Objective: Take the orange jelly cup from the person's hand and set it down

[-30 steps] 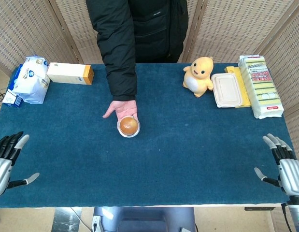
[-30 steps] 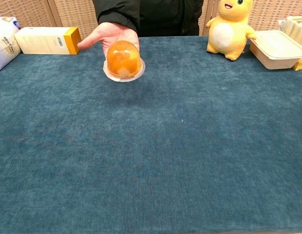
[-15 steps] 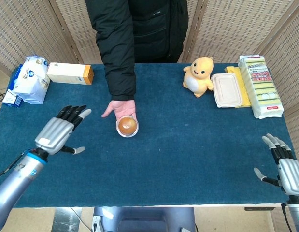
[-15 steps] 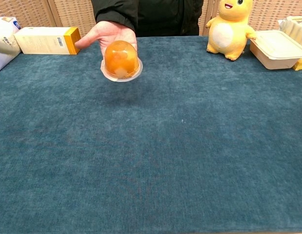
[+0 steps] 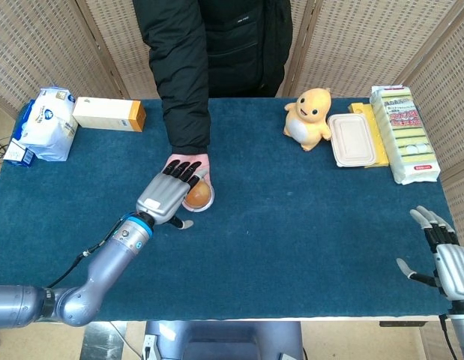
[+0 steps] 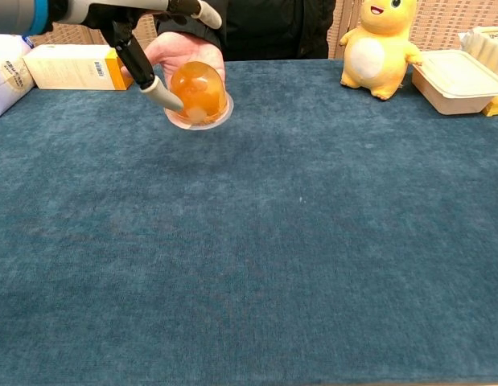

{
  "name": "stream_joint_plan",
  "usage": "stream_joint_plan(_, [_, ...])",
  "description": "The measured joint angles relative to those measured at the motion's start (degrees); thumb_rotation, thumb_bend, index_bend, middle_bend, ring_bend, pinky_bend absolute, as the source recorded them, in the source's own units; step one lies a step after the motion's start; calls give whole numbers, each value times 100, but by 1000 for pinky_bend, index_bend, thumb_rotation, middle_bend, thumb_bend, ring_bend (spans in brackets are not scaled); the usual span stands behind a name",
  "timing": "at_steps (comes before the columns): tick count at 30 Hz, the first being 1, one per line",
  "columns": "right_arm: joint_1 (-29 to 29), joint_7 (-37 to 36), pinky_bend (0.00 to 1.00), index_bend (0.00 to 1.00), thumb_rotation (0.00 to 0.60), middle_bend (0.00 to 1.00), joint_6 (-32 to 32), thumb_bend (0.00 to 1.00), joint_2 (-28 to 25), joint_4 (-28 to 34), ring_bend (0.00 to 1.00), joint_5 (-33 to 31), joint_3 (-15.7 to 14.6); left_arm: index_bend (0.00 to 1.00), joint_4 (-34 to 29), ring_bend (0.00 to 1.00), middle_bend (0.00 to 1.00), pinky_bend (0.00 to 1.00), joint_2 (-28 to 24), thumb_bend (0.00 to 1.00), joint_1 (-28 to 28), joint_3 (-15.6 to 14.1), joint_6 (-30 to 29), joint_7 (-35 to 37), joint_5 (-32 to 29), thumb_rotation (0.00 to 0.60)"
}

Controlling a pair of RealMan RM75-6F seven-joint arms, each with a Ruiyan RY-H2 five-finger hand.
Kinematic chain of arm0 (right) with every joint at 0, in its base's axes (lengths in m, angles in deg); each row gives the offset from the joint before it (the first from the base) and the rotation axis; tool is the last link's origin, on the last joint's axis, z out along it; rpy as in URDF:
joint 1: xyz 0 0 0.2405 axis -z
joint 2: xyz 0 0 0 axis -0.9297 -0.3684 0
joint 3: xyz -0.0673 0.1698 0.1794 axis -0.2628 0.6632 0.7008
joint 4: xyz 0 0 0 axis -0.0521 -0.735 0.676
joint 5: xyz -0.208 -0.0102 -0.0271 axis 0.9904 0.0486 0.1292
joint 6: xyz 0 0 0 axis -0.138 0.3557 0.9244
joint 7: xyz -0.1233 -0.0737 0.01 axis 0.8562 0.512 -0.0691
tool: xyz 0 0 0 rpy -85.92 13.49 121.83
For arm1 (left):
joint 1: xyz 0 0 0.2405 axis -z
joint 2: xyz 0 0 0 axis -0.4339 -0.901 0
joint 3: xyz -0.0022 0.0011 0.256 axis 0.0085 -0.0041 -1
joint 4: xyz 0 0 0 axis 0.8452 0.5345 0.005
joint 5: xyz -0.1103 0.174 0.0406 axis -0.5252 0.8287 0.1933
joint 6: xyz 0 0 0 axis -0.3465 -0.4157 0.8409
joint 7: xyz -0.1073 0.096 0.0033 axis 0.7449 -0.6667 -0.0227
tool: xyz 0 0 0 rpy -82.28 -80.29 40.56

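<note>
Head view only – right hand (image 5: 447, 264) idle, fingers apart.

Left arm stretched forward and inward across the surface (image 5: 306, 247), forearm angled up toward the middle. Left hand (image 5: 167, 196) spread wide, dark fingers (image 5: 184, 170) fanned apart over the person's hand (image 5: 188, 166), thumb reaching low beside the orange jelly cup (image 5: 199, 196), nothing yet clasped. Right hand (image 5: 445, 259) parked at the near right edge, fingers splayed upward, thumb out to the side, holding nothing.
</note>
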Motion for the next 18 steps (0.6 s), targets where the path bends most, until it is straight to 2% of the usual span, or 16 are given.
stream_joint_plan(7, [-9, -1, 53, 66, 600, 36, 18, 320, -6, 16, 39, -7, 4, 0, 170, 0, 4, 138, 199, 138, 219, -101, -236, -96, -334, 600])
stream_joint_plan(11, [-13, 0, 54, 66, 600, 36, 22, 319, -4, 17, 38, 8, -6, 0, 262, 38, 86, 206, 331, 147, 318, -149, -316, -137, -463, 600])
stream_joint_plan(15, [-19, -10, 54, 66, 600, 36, 36, 320, 0, 15, 38, 8, -9, 0, 349, 68, 125, 236, 472, 149, 375, -186, -506, -200, -497, 600])
stream_joint_plan(18, [-22, -29, 54, 66, 600, 36, 40, 319, -3, 6, 38, 12, -11, 53, 457, 129, 200, 287, 587, 158, 435, -170, -625, -231, -639, 600])
